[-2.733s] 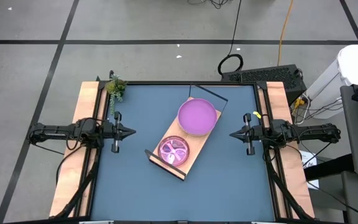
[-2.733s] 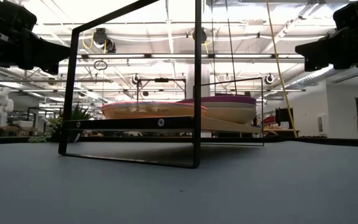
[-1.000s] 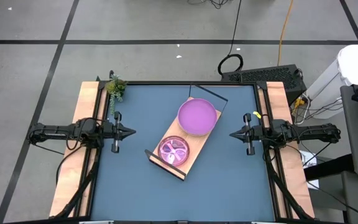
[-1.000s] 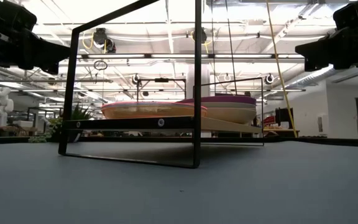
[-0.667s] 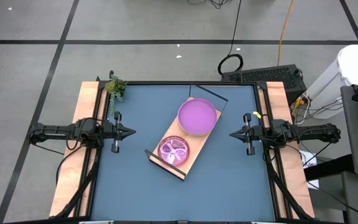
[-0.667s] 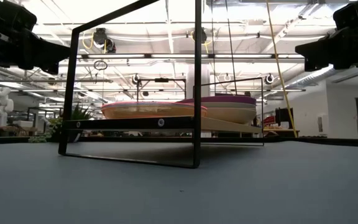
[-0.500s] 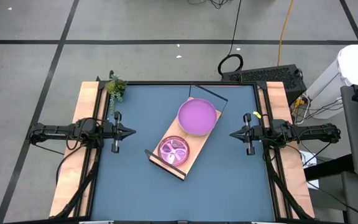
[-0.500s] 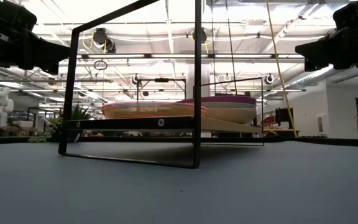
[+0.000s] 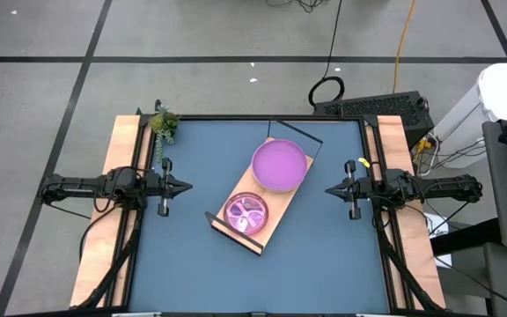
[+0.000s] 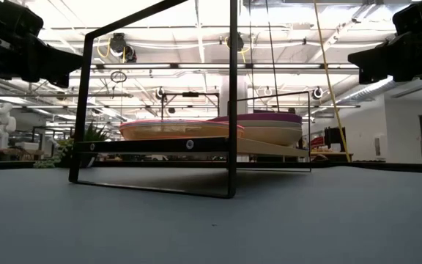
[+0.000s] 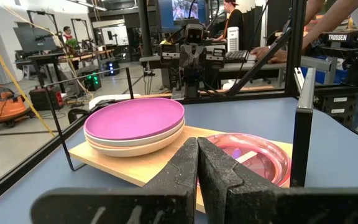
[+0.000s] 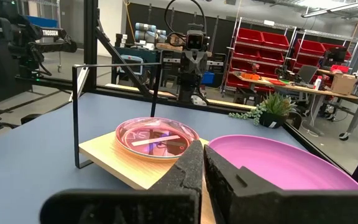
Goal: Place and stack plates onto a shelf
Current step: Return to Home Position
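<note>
The light-wood shelf [image 9: 272, 195] with black frame ends lies slantwise mid-table. On its far end rests a stack of larger plates with the purple plate [image 9: 279, 165] on top; beige plates [image 11: 135, 146] show beneath it. On its near end sits a stack of smaller translucent plates, pink [image 9: 246, 212] on top. My left gripper [image 9: 187, 186] hovers shut at the table's left side. My right gripper [image 9: 327, 190] hovers shut at the right side. Both are apart from the shelf.
A small green plant [image 9: 164, 123] stands at the far left corner of the table. Bare blue tabletop [image 9: 319, 264] surrounds the shelf. People and workbenches show in the room beyond, in the left wrist view.
</note>
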Motion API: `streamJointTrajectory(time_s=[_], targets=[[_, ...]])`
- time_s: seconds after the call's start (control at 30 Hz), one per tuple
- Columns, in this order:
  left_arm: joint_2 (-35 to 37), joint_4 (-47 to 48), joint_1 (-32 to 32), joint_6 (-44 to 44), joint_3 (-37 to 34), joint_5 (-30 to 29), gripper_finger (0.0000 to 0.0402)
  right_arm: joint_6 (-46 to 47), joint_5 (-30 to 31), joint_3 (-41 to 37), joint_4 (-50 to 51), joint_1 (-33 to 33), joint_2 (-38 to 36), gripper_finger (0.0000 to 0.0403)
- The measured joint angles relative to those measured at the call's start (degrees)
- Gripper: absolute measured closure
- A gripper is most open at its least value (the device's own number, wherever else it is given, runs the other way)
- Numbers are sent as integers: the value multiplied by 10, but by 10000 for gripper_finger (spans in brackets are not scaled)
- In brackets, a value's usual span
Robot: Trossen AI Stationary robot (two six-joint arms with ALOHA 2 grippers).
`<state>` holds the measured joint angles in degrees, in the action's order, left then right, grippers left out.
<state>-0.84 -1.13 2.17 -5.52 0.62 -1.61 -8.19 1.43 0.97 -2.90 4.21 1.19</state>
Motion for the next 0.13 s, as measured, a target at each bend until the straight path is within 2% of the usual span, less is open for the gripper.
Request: streamJointTrajectory(time_s=[0.13], targets=[[0, 0, 0, 0, 0, 0, 389, 0, 0, 0, 0, 0, 0, 403]])
